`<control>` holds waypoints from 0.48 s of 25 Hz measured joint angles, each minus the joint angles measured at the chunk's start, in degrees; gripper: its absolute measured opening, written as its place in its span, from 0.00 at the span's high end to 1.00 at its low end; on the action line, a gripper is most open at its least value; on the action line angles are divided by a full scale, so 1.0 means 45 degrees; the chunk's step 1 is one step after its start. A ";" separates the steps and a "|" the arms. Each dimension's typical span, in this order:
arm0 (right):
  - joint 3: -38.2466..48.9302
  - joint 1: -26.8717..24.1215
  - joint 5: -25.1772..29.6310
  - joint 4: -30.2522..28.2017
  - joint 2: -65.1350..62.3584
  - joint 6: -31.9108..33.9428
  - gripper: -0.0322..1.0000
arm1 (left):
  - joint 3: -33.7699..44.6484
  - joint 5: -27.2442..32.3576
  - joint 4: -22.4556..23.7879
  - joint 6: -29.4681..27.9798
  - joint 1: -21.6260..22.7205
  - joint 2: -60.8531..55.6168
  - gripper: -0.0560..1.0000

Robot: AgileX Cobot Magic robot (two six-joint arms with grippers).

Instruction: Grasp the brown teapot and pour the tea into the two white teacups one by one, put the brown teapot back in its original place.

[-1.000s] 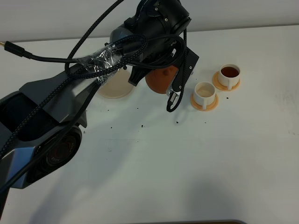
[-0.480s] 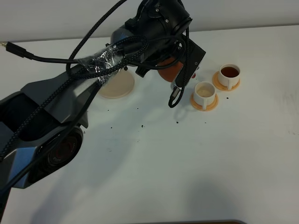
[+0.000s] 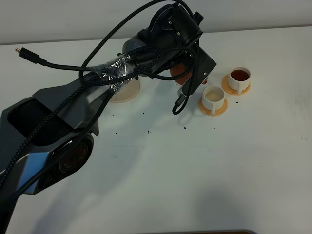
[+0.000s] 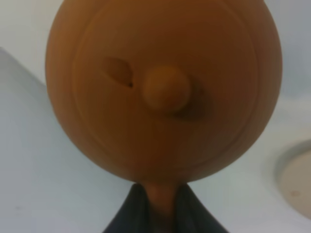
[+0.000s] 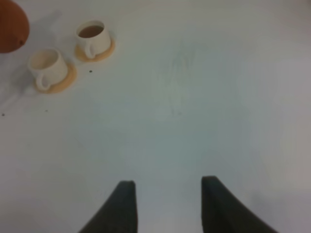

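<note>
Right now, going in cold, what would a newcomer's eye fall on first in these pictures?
The bulky dark left arm, trailing taped cables, stretches across the high view, its tool shut on the handle of the brown teapot, which fills the left wrist view. Right of it stand two white cups on orange saucers: the far cup holds dark tea, the near cup looks pale inside.

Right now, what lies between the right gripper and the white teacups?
Only bare table, apart from dark specks near the saucers. The right wrist view shows it, from the open jaws of the right gripper to the two white teacups.
</note>
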 joint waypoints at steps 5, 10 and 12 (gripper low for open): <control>0.0000 0.0000 0.0000 0.0000 0.0000 0.0000 0.67 | 0.0000 -0.0325 0.0027 0.0230 0.0000 0.0158 0.84; 0.0000 0.0000 0.0000 0.0000 0.0000 0.0000 0.67 | 0.0000 -0.0591 -0.0016 0.0510 0.0000 0.0441 0.84; 0.0000 0.0000 0.0000 0.0000 0.0000 0.0012 0.67 | 0.0000 -0.0761 -0.0005 0.0572 0.0000 0.0441 0.84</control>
